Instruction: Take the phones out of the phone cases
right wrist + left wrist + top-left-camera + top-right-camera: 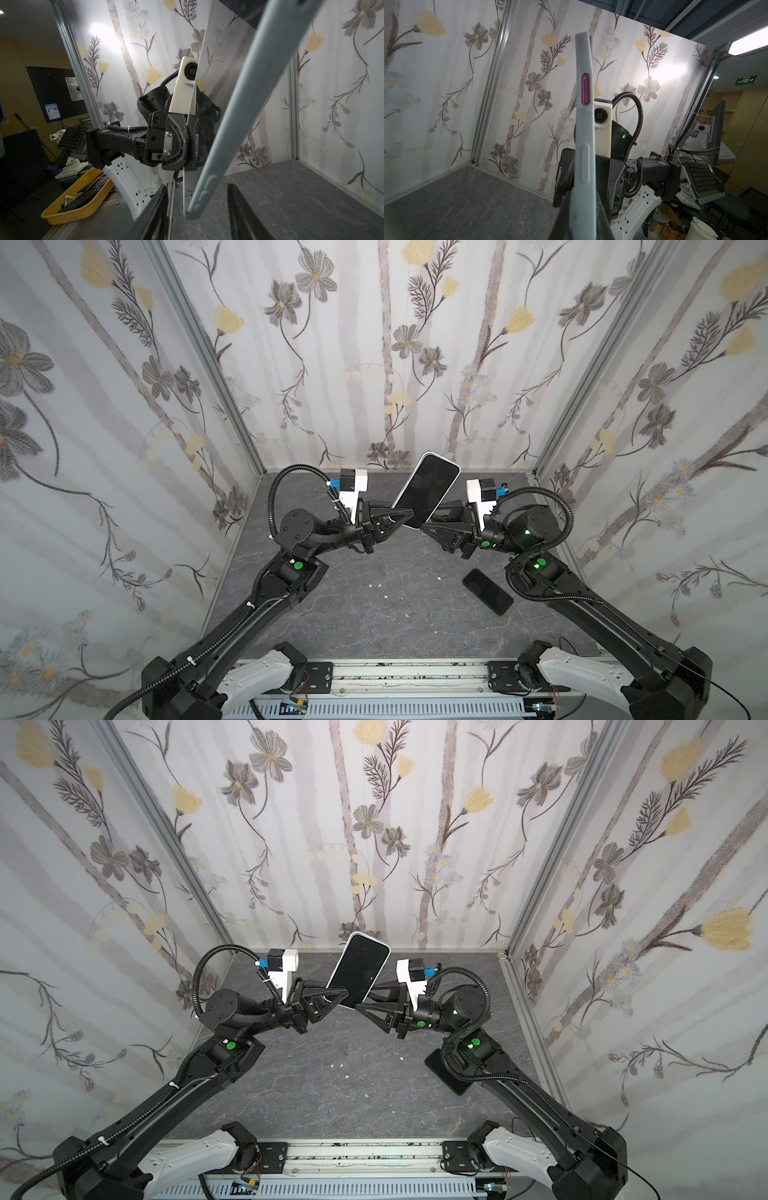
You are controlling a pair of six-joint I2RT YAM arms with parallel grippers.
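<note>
Now: left gripper (pixel 401 522) clamps phone case (pixel 583 133) corner; right gripper (pixel 196 212), jaws parted, straddles it. Magenta button (pixel 585 89) shows only from left wrist.

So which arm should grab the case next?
Right. The left gripper is shut on the cased phone, holding it up; the right gripper is free, its open jaws straddling the case's end.

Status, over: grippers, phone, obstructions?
Left gripper: jaws clamped on cased phone, aloft. Right gripper: jaws open astride its lower corner. Not yet uncased. Black slab lies below, out of the way.
</note>
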